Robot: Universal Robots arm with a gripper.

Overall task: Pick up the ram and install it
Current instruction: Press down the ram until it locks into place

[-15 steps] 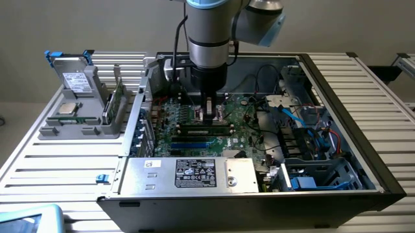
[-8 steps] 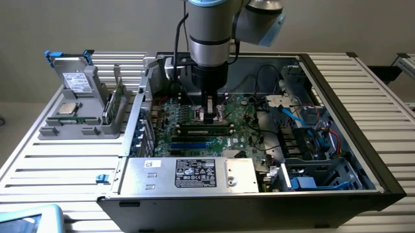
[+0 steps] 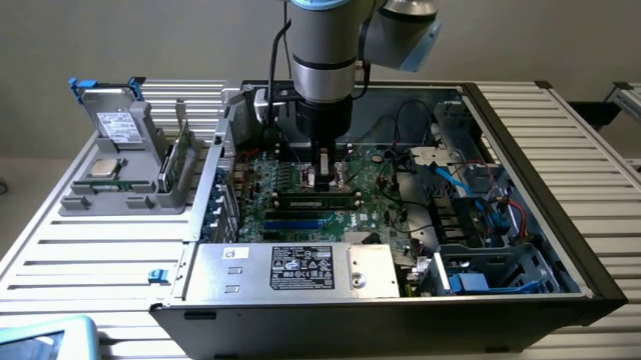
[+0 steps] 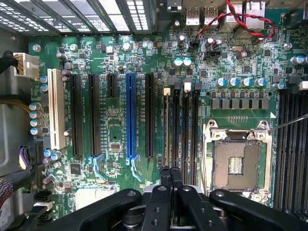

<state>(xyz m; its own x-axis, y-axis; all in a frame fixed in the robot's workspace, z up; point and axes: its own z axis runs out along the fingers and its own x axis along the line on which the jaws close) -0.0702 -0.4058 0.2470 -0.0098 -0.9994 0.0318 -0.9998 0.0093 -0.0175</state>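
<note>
The gripper (image 3: 326, 180) hangs from the arm into the open computer case (image 3: 546, 187), its dark fingers pressed together with nothing clamped between them. Their tips sit at the top edge of the ram (image 3: 318, 199), a long, narrow stick that stands edge-up in a black slot near the centre of the green motherboard (image 3: 290, 169); whether they touch it I cannot tell. In the wrist view the closed gripper (image 4: 171, 172) lines up with a row of parallel dark slots, and the ram (image 4: 167, 130) looks like a thin pale edge in one of them. Room is tight. In the exterior view, a boxy silver power supply (image 3: 290, 270) with a printed label closes off six o'clock, a tangle of black, blue and red cables (image 3: 470, 187) crowds three o'clock, and the case's sheet-metal walls rise all round. Above the board the way is open. At nine o'clock, outside the case on the slatted table (image 3: 80, 255), a grey moulded holder (image 3: 110, 199) carries a square silver processor (image 3: 103, 166) and an upright green board (image 3: 173, 165).
</note>
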